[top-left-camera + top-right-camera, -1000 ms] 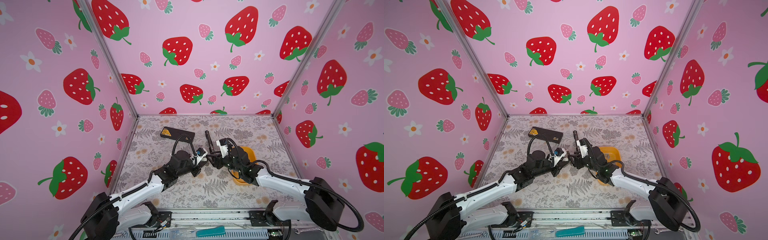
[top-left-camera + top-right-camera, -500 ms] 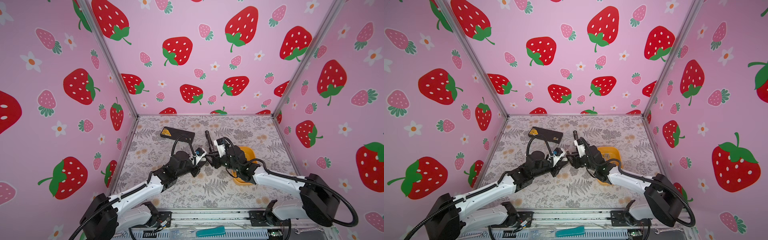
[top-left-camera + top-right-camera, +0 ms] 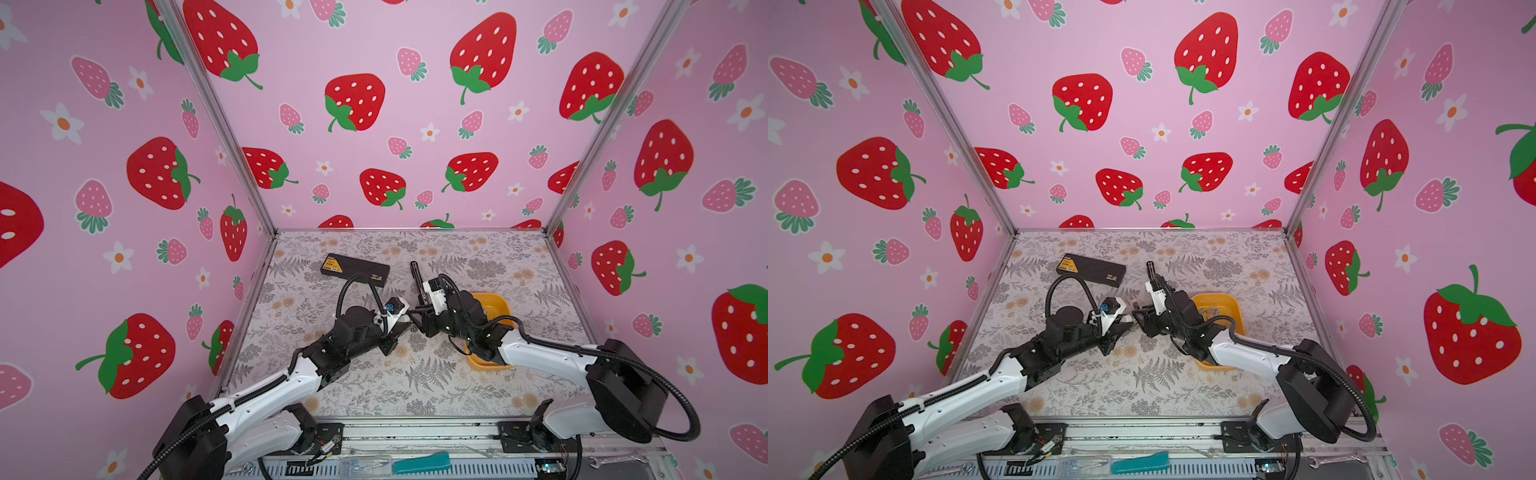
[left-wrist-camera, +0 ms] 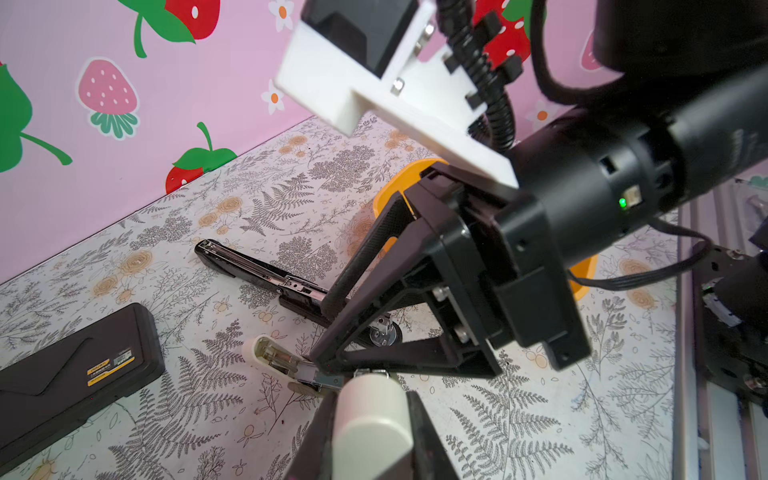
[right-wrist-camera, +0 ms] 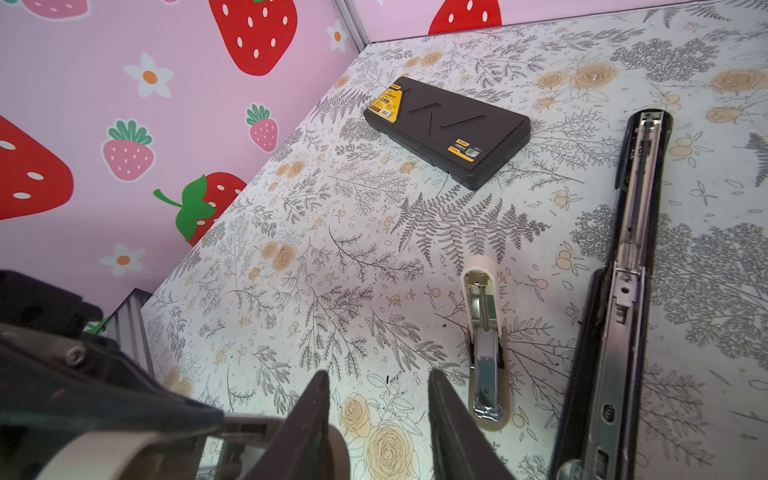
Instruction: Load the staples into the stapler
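Left claw (image 4: 371, 405) pinches the cream stapler (image 4: 372, 434); no staple strip is loaded yet.
Its fingers are pressed together on the stapler's cream body, while the right claw (image 5: 376, 382) hangs spread just beside it with nothing showing between its fingers. A second small stapler (image 5: 484, 345) lies opened flat close by on the worktop (image 3: 415, 386). At 3 o'clock from the claws, the staples (image 3: 1212, 310) sit in the yellow tray (image 3: 1233, 309), partly under the right arm. I judge that fetching a strip, seating it in the channel and closing the stapler are all left to do. Farther off, a long black stapler (image 5: 623, 291) lies open at 12 o'clock and a black case (image 3: 355, 270) at 11.
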